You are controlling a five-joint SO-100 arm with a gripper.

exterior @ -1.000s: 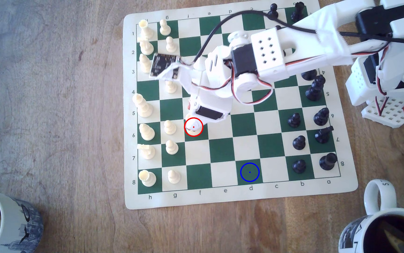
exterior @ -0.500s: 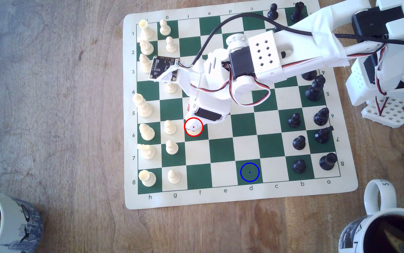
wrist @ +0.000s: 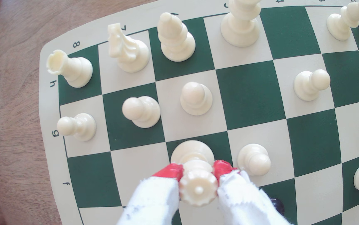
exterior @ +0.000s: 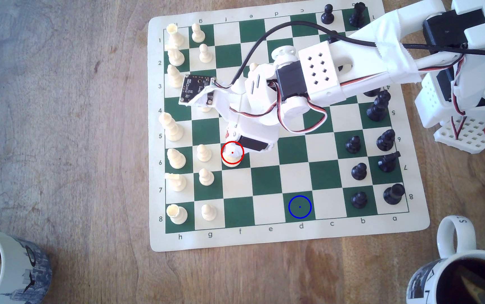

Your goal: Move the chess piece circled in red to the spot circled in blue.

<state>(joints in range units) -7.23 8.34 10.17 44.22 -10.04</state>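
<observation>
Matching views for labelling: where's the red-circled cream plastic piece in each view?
Exterior view: cream crowned plastic chess piece on the green f6 square, under the gripper.
Wrist view: same piece between the red-tipped fingers.
Shared landmark: cream pawn on g6.

Arm extended from exterior view's right, wrist bent downward. Red-tipped fingers closed on either side of chess piece circled in red.

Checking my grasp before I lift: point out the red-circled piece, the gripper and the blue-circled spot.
The chess piece circled in red [wrist: 197, 190], wrist view: its crowned top.
The gripper [wrist: 198, 172], wrist view: between the red fingertips.
The spot circled in blue [exterior: 299, 207], exterior view: the green square's centre dot.
</observation>
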